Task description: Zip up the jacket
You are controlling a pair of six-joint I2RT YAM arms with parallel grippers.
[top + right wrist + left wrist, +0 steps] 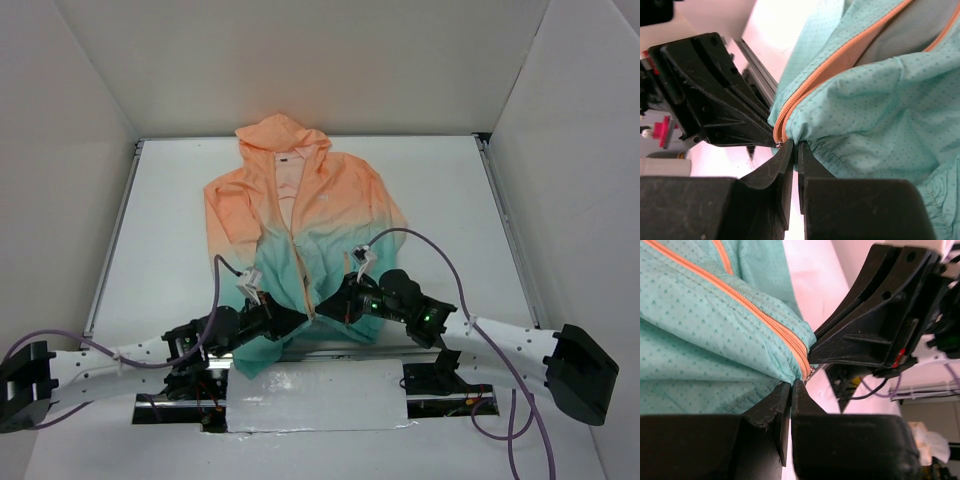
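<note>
**At the near hem: two pinches at the zipper's foot**

On the table (440, 180) the jacket (335, 210) lies flat, hood far, teal hem toward the arms. The left gripper (791, 388) is clamped on hem fabric beside the foot of the orange zipper (755, 312). A small metal piece (810, 371) glints there (slider or end stop, I cannot tell). The right gripper (794, 148) pinches the hem opposite, fingers pressed together, almost touching its neighbour. My judgement: hold the hem taut and level, one side anchoring, so the teeth feed straight.
</note>
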